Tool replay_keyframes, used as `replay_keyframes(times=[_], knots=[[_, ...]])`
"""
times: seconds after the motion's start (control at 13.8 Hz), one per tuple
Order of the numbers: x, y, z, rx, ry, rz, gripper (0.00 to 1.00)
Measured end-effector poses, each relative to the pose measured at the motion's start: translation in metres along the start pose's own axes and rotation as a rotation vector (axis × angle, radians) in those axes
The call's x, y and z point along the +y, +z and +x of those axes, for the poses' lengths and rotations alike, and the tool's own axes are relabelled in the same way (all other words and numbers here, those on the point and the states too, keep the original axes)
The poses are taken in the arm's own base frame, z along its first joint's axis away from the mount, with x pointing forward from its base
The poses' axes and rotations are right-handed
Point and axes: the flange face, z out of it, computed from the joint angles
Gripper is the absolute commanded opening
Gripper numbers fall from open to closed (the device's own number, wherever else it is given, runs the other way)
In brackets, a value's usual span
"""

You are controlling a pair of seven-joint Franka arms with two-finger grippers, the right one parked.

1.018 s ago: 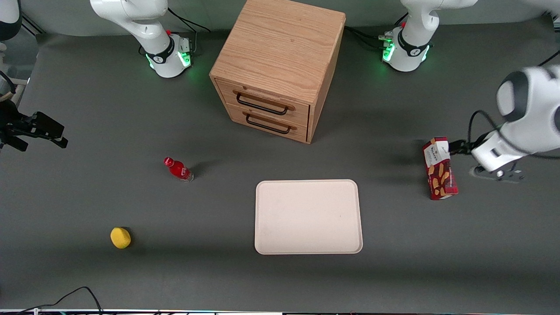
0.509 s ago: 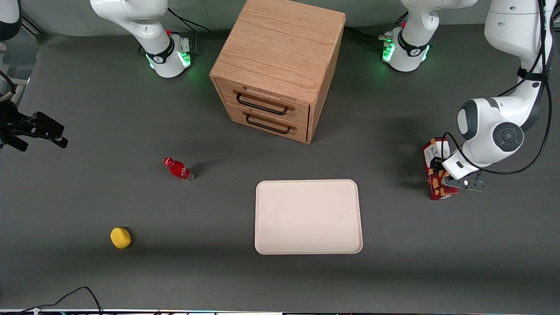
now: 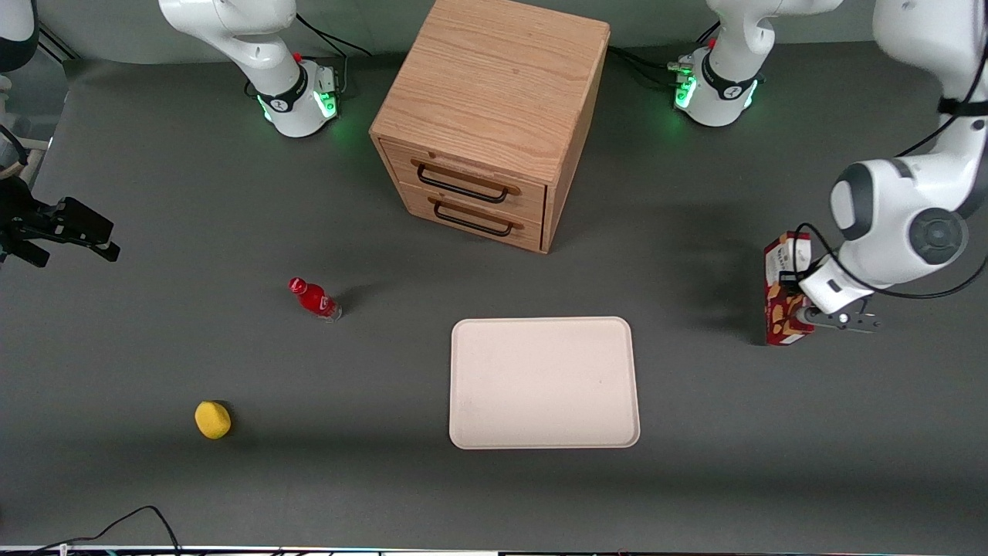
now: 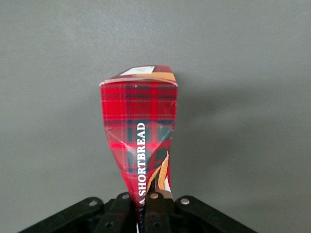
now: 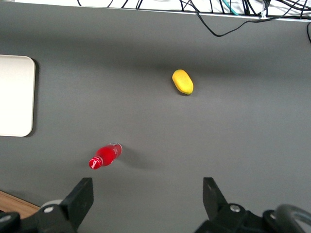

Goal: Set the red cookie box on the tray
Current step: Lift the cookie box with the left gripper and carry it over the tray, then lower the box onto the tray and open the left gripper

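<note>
With the tool point(image 4: 144, 204) clenched hard enough on the red shortbread cookie box point(image 3: 781, 297) to pinch its carton, well aside from the tray point(image 3: 544, 382) toward the working arm's end of the desk point(image 3: 231, 479), the carry should stay level.

White glossy arm segments, dark grey round joint caps, black cable looping along wrist. Gripper point(image 3: 803, 313): black fingers point(image 4: 154, 213), small silver screws on black housing. Green lights glowing at white base point(image 3: 716, 91).
</note>
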Motion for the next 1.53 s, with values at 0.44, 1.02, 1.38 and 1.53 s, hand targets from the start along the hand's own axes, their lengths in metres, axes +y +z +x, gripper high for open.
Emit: replay_keyframes(times=[0.44, 1.02, 1.38, 1.53], knots=[[0.093, -0.244, 0.011, 0.024, -0.117, -0.018, 0.0], [0.298, -0.077, 0.14, 0.16, -0.16, -0.064, 0.0], [0.306, 0.035, 0.175, 0.251, -0.132, -0.007, 1.0], [0.305, 0.034, 0.175, 0.255, -0.144, -0.003, 1.0]])
